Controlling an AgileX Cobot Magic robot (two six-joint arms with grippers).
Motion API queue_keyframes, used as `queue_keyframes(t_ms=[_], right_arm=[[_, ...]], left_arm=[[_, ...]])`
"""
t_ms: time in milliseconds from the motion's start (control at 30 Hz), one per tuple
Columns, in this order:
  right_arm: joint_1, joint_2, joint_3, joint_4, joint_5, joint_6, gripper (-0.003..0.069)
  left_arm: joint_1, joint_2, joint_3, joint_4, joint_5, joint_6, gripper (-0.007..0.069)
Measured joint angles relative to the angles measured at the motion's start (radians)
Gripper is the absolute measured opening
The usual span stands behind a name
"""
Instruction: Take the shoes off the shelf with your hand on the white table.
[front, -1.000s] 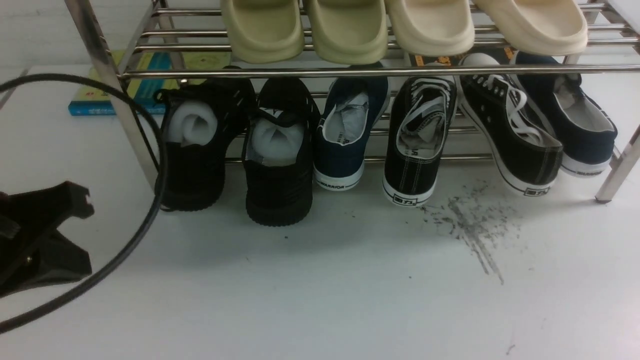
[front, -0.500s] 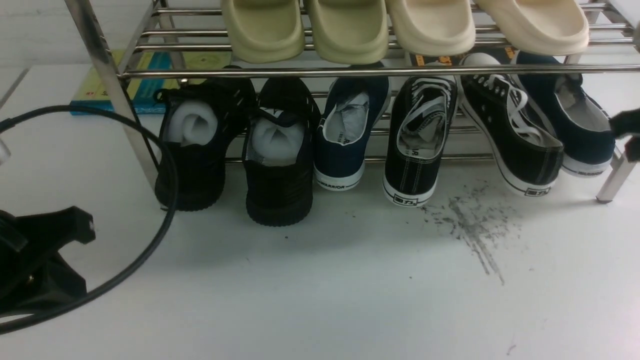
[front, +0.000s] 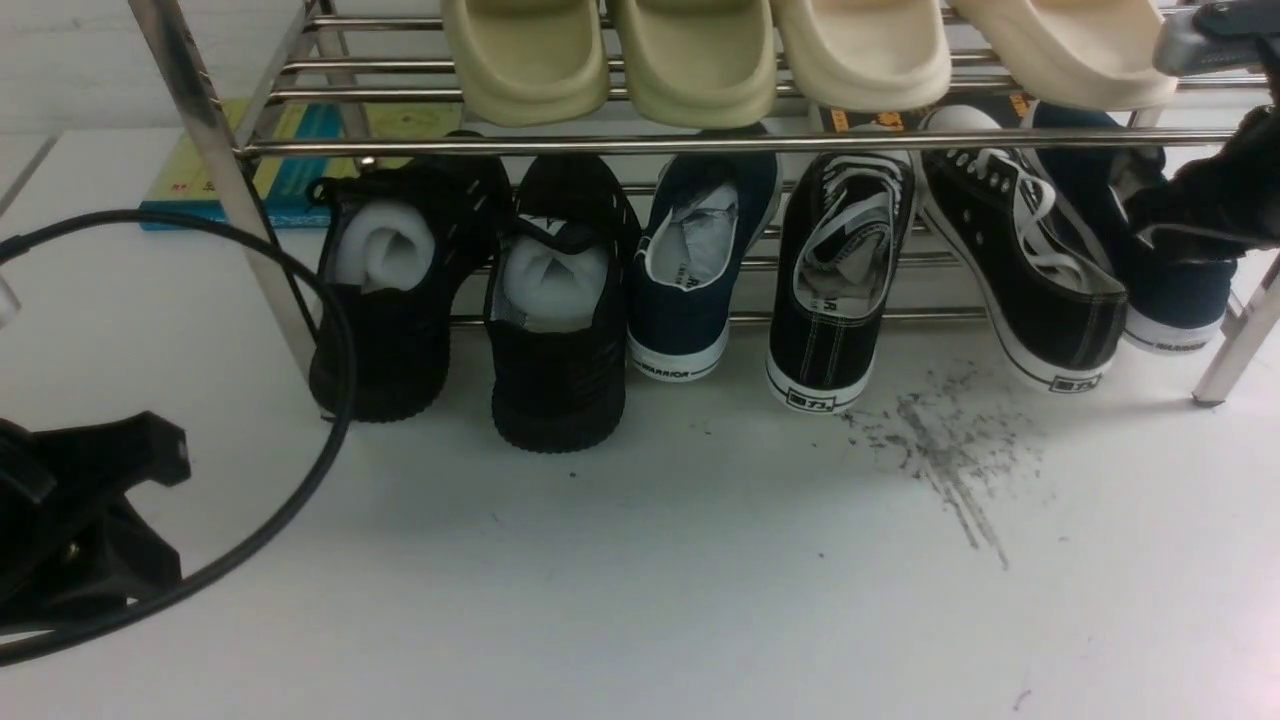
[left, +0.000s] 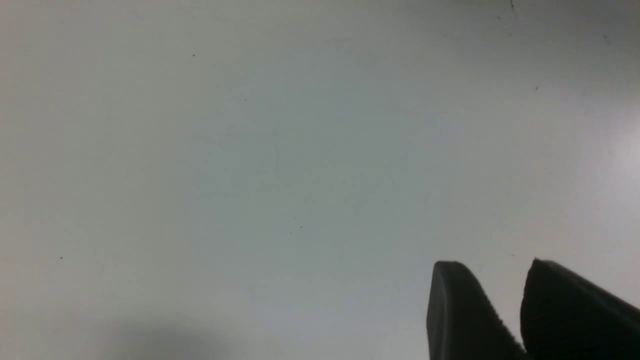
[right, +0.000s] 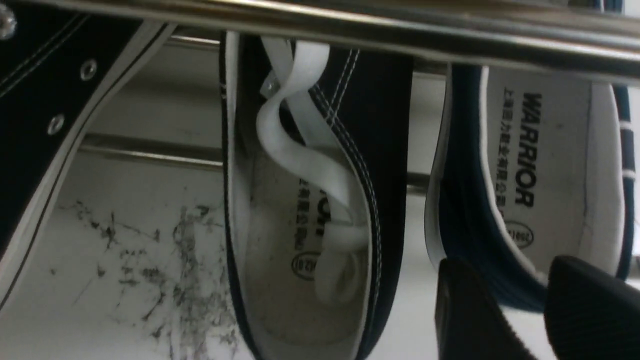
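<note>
Big white table fills most of my feed. The shelf stands at its far side, two tiers of steel tube. Top tier carries four pale slides. The lower tier has six shoes, toes up on the rails and heels down at the table.

The left navy shoe is third from the left, between a black mesh shoe and a black laced sneaker. The right navy shoe is last on the right, next to the shelf's right leg. Both have white linings, and neither is held.

Right gripper is at the right navy shoe's heel opening, under the top rail. Its jaws are spread with nothing between them; I can't tell if they touch it.

Left gripper is over bare table at the near left, with a gap between its jaws and nothing in it.

A black cable loops by the left leg. There's a dark scuff patch in front of the sneakers.
</note>
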Motion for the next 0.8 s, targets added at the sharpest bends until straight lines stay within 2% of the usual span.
queue_keyframes(t_ms=[233, 433, 667, 800], right_arm=[[0.000, 0.075, 0.000, -0.037, -0.135, 0.000, 0.0279], [0.001, 0.145, -0.001, -0.045, -0.204, -0.001, 0.0279], [0.001, 0.201, -0.003, -0.111, -0.276, 0.000, 0.0279], [0.001, 0.204, -0.003, -0.113, -0.283, 0.000, 0.0244]], left_arm=[[0.000, 0.000, 0.000, 0.002, 0.002, 0.000, 0.0234], [0.000, 0.000, 0.000, 0.006, 0.003, 0.000, 0.0237], [0.000, 0.000, 0.000, 0.047, 0.026, 0.016, 0.0239], [0.000, 0.001, 0.000, 0.075, 0.042, 0.019, 0.0239]])
